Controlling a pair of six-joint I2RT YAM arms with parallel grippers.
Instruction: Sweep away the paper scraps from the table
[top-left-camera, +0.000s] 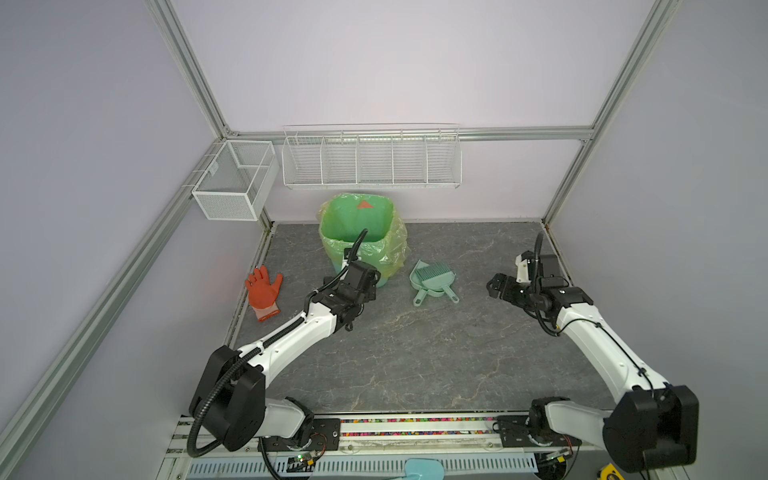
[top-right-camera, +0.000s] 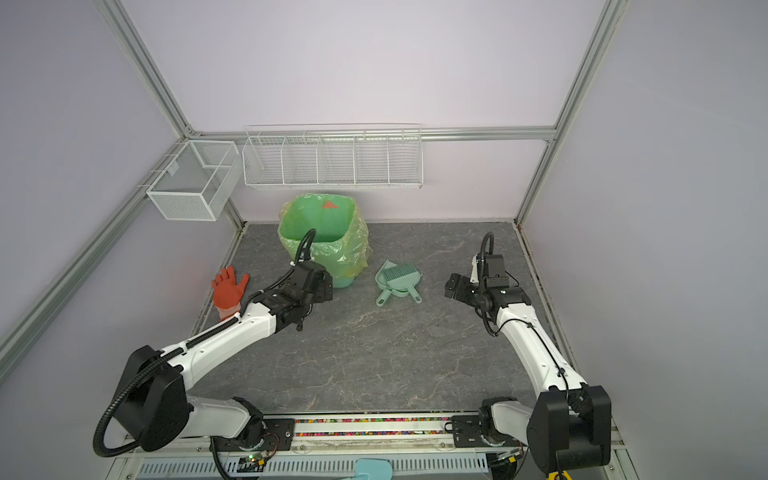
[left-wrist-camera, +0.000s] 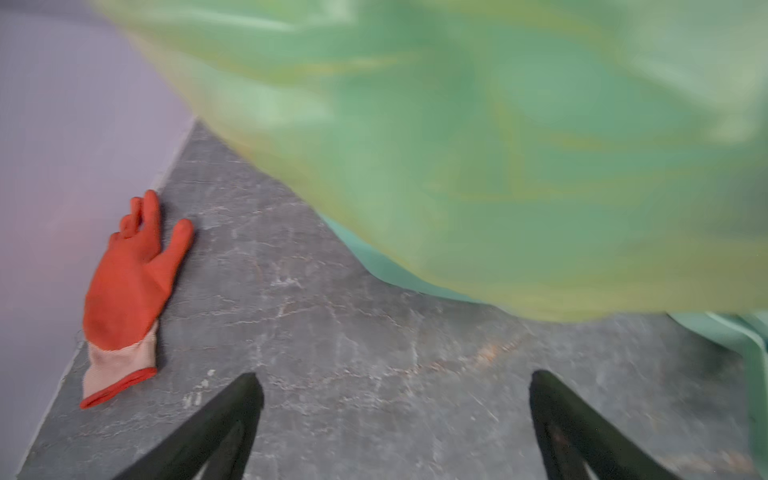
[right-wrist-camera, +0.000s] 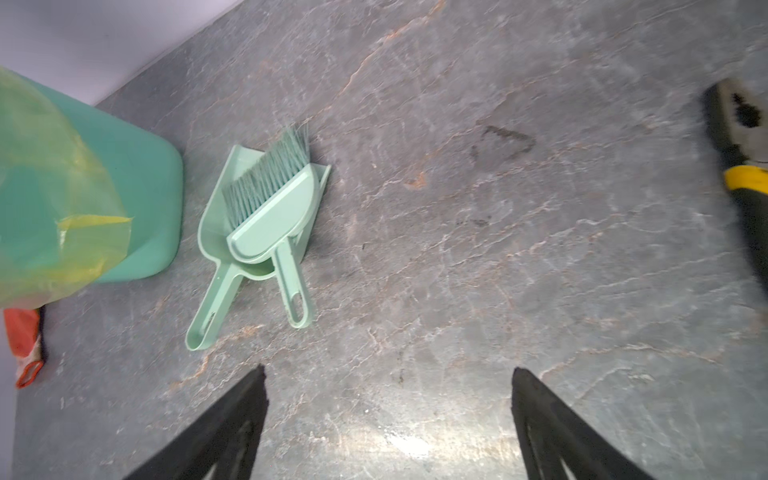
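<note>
Left hand (left-wrist-camera: 395, 374) and right hand (right-wrist-camera: 388, 370): jaws apart, empty, above table (right-wrist-camera: 498, 249).
Only right wrist view shows pliers (right-wrist-camera: 739, 133); bin bag (left-wrist-camera: 498, 145) blocks left wrist view; brush (right-wrist-camera: 274, 208) lies in dustpan (right-wrist-camera: 216, 216).

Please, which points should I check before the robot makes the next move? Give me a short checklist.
1. Left end effector open, empty: ok.
2. Right end effector open, empty: ok.
3. Brush lying on dustpan, handles free to grasp: ok.
4. Bin upright, bag open: ok.
5. Paper scraps on table: none visible, ok.
6. Glove clear of the tools: ok.
</note>
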